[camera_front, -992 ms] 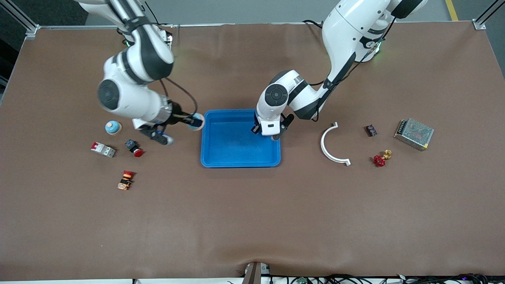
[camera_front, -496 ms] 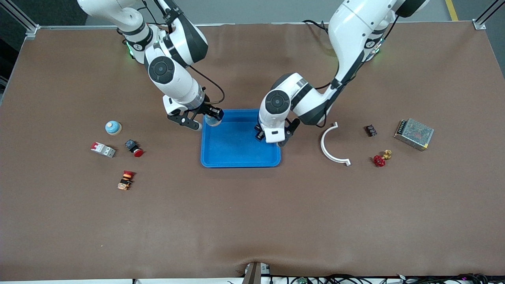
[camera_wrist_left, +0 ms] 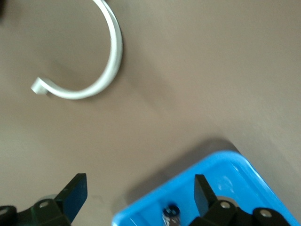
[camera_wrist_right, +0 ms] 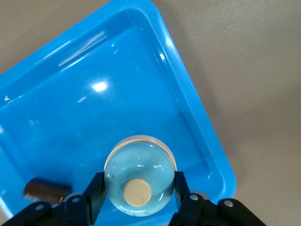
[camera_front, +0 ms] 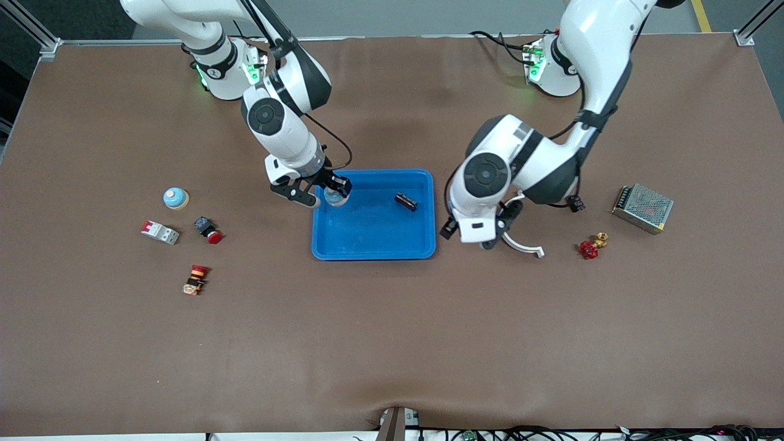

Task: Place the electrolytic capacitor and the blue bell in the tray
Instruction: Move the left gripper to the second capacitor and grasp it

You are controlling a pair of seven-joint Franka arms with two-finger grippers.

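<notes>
The blue tray (camera_front: 373, 244) is the landmark. The right gripper (camera_front: 327, 195) hangs over the tray's corner toward the right arm's end, its fingers clamped on the blue bell (camera_wrist_right: 138, 175). The electrolytic capacitor (camera_front: 405, 201), dark and cylindrical, lies inside the tray. The left gripper (camera_front: 484, 236), jaws spread wide and empty, hovers just outside the tray, beside the white curved bracket (camera_wrist_left: 89, 66).

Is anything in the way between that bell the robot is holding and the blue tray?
Nothing visible. The right gripper holds the bell over the tray; the floor below is bare, and the capacitor lies apart.
</notes>
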